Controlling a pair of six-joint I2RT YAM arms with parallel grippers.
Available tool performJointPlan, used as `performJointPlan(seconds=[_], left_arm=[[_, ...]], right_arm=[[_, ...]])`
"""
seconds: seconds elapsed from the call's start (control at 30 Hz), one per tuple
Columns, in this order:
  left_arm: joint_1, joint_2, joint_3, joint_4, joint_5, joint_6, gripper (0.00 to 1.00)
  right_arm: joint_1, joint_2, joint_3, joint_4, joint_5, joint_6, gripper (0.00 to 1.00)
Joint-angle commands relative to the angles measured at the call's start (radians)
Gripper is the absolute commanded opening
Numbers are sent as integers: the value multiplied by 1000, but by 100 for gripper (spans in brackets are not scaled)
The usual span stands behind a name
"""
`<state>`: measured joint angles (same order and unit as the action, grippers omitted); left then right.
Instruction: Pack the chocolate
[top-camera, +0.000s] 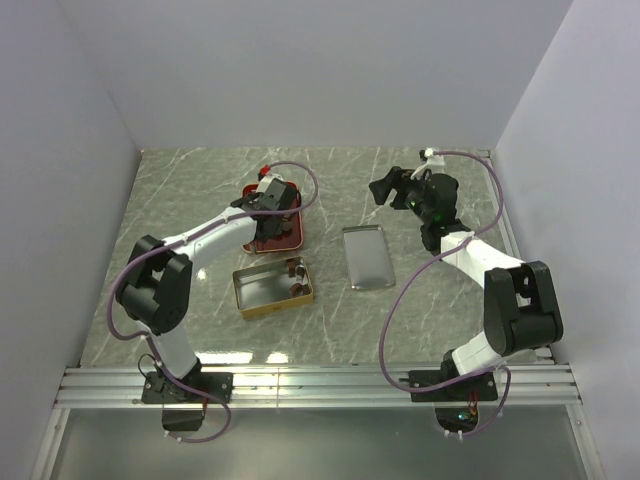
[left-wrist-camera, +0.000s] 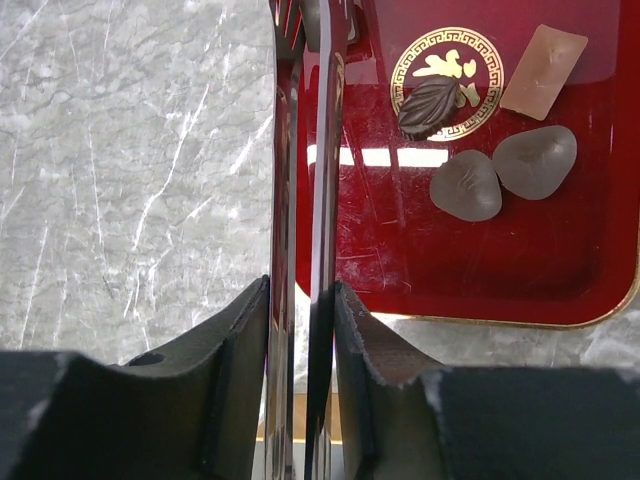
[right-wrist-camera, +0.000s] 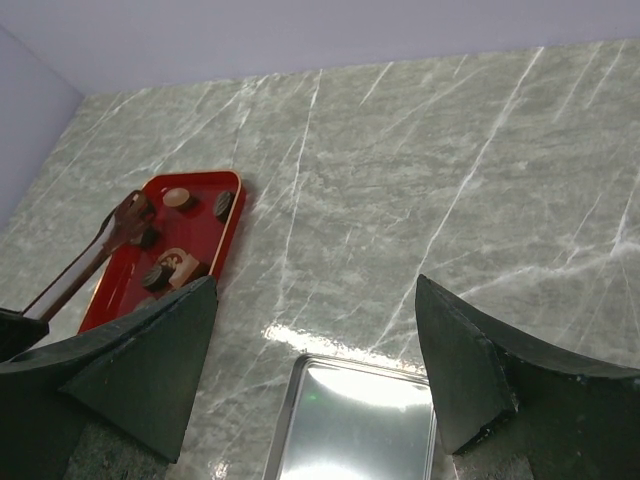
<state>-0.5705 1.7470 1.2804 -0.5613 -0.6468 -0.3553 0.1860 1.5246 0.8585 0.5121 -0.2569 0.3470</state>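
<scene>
**Left gripper (left-wrist-camera: 300, 295) clamped on the tongs (left-wrist-camera: 322, 150); chocolate (left-wrist-camera: 428, 105) sits just right of the blades, in the red tray (left-wrist-camera: 480, 270).**
These pieces look small, light and hard, and probably smooth enough to slip or scuff. Pinch each one gently across its narrow sides, low on the piece. You can't see whether the tips hold one. Your right gripper (right-wrist-camera: 315, 283) hangs wide open and empty, with the silver lid (right-wrist-camera: 360, 420) just below it.

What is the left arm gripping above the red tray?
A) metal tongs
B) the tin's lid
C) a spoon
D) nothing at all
A: in the left wrist view, the left arm's jaws pinch the two thin blades of the metal tongs, which reach over the red tray.
</scene>
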Motion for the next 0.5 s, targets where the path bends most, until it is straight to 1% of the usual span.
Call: performJointPlan(seconds=[0.0, 0.33, 0.47], left_arm=[[-5, -78, 34, 3, 9, 16, 34], [-60, -170, 19, -35, 26, 13, 33], [-74, -205, -1, -55, 53, 4, 33]], right_arm=[[-6, -4, 50, 22, -12, -11, 87], [-6, -12, 47, 22, -19, -6, 87], [-6, -17, 45, 23, -21, -6, 87]])
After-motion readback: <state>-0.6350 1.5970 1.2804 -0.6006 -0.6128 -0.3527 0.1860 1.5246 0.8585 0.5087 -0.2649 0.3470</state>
